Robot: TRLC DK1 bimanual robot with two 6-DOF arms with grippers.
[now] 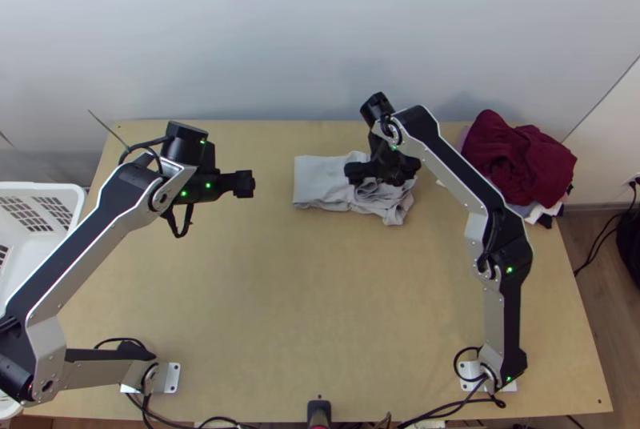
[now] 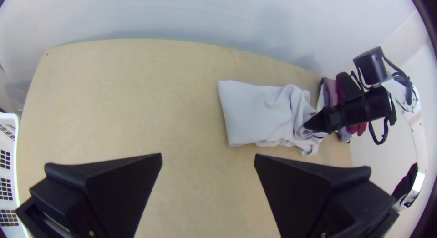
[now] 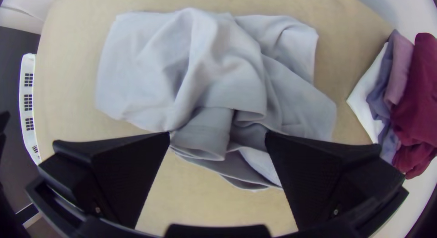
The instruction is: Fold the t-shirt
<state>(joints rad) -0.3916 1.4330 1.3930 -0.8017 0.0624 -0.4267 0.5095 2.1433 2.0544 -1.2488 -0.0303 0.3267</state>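
The light grey cloth t-shirt (image 1: pixel 316 177) lies on the light wooden table (image 1: pixel 280 309), in the far half. One end of it is flat, and the other end, on the side of the dark red cloth pile (image 1: pixel 520 157), is bunched. The right black gripper (image 1: pixel 383 171) is over this bunched end, and its two fingers stand wide apart. The left black gripper (image 1: pixel 245 183) is above the table, away from the t-shirt, also with its fingers apart.
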